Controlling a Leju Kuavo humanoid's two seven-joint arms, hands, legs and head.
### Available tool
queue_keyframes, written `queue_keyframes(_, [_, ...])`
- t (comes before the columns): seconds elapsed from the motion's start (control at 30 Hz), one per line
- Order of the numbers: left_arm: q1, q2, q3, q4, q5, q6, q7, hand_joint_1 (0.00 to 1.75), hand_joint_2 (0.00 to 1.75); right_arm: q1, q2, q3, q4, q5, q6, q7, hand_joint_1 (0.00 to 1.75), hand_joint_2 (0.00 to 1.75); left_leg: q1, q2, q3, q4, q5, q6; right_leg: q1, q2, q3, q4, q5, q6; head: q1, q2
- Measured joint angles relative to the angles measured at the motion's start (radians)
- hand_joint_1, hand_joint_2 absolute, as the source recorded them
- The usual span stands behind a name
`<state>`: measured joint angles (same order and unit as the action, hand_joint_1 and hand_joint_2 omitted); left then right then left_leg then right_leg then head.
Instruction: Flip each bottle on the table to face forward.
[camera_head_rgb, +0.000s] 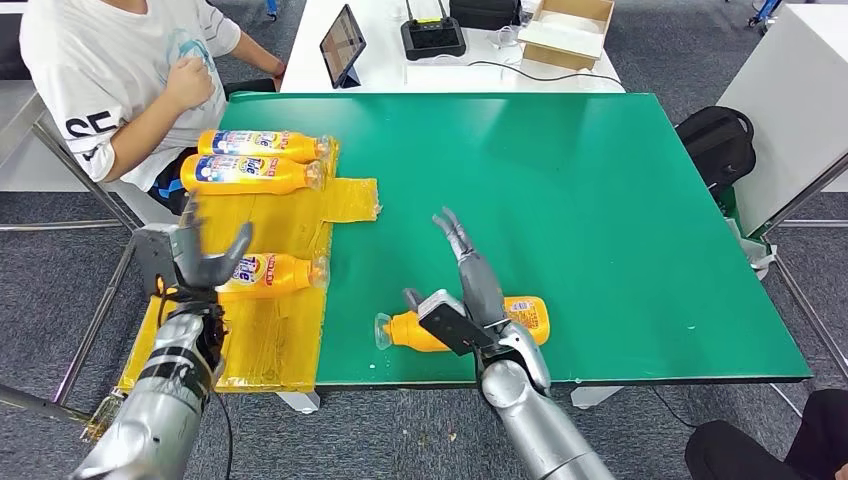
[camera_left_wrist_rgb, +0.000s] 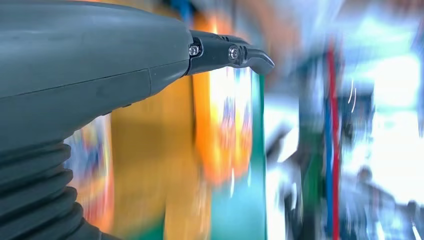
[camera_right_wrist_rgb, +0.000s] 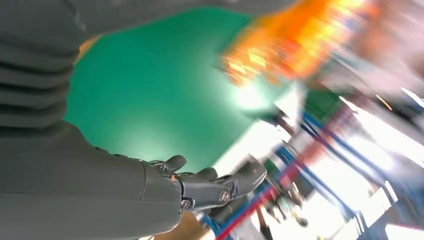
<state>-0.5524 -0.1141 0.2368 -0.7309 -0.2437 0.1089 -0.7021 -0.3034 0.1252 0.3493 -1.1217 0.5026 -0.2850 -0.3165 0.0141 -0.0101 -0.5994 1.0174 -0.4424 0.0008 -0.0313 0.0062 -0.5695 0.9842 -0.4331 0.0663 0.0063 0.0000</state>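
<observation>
Grey carpet surrounds a green-topped bench (camera_head_rgb: 560, 180), whose left end carries a yellow taped sheet (camera_head_rgb: 270, 320). Three orange plastic detergent bottles lie on that sheet with printed labels up: two side by side at the far end (camera_head_rgb: 262, 146) (camera_head_rgb: 250, 173), and a third nearer (camera_head_rgb: 272, 272), probably laid there as finished ones. A fourth orange bottle (camera_head_rgb: 460, 325) lies on the bare green near the front edge, label hardly showing, so it likely awaits turning. The right hand (camera_head_rgb: 462, 280) hovers over it, fingers (camera_head_rgb: 452, 232) stretched straight and apart, holding nothing; the bottle sits under the wrist, behind the fingertips. The left hand (camera_head_rgb: 200, 262) is raised just beside the third bottle, fingers spread, empty. A seated person (camera_head_rgb: 110, 70) watches.
</observation>
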Motion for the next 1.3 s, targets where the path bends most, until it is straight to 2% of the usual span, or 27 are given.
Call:
queue_keyframes(0.07, [0.05,-0.006,-0.028,-0.086,-0.008,0.122,-0.001,0.0,1.75,-0.001,-0.04,0.01,0.006,0.054,0.068,0.054,0.0,1.75,0.0,-0.002,-0.001,0.0,0.0,0.0,0.0,-0.002,-0.001,-0.001,0.0,0.0,0.0,0.0])
queue_keyframes(0.13, [0.091,-0.01,-0.058,-0.146,-0.016,0.173,-0.001,0.0,1.75,-0.004,-0.075,0.018,0.007,0.07,0.114,0.077,0.0,1.75,0.0,-0.005,-0.002,0.0,0.0,0.0,0.0,-0.004,-0.001,-0.001,0.0,0.0,0.0,0.0])
queue_keyframes(0.27, [0.14,-0.016,-0.104,-0.216,-0.023,0.2,-0.001,0.0,1.75,-0.011,-0.121,0.029,0.007,0.079,0.157,0.093,0.0,1.75,0.0,-0.005,-0.003,0.0,0.0,0.0,0.0,-0.004,-0.001,-0.001,0.0,0.0,0.0,0.0])
queue_keyframes(0.47, [0.168,-0.018,-0.153,-0.247,-0.041,0.241,-0.001,0.0,1.75,-0.018,-0.186,0.062,-0.001,0.081,0.246,0.107,0.0,1.75,0.0,-0.005,-0.002,0.0,0.0,0.0,0.0,-0.004,-0.001,-0.001,0.0,0.0,0.0,0.0])
queue_keyframes(0.77, [0.172,-0.018,-0.203,-0.247,-0.045,0.246,0.0,0.0,1.75,-0.022,-0.259,0.112,-0.02,0.074,0.327,0.116,0.0,1.75,0.0,-0.005,-0.003,0.0,0.0,0.0,0.0,-0.004,-0.001,-0.001,0.0,0.0,0.0,0.0])
queue_keyframes(1.03, [0.164,-0.019,-0.218,-0.224,-0.037,0.236,0.0,0.0,1.75,-0.048,-0.303,0.145,0.012,0.103,0.335,0.203,0.0,1.75,0.0,-0.004,-0.002,0.0,0.0,0.0,0.0,-0.004,-0.001,-0.001,0.0,0.0,0.0,0.0])
queue_keyframes(1.13, [0.162,-0.024,-0.22,-0.209,-0.036,0.232,0.0,0.0,1.75,-0.072,-0.308,0.156,0.05,0.131,0.327,0.257,0.0,1.75,0.0,-0.004,-0.002,0.0,0.0,0.0,0.0,-0.004,-0.001,-0.001,0.0,0.0,0.0,0.0])
queue_keyframes(1.3, [0.159,-0.029,-0.223,-0.187,-0.031,0.226,0.0,0.0,1.75,-0.114,-0.307,0.173,0.119,0.154,0.322,0.29,0.0,1.75,0.0,-0.005,-0.001,0.0,0.0,0.0,0.0,-0.004,0.001,-0.001,0.0,0.0,0.0,0.0])
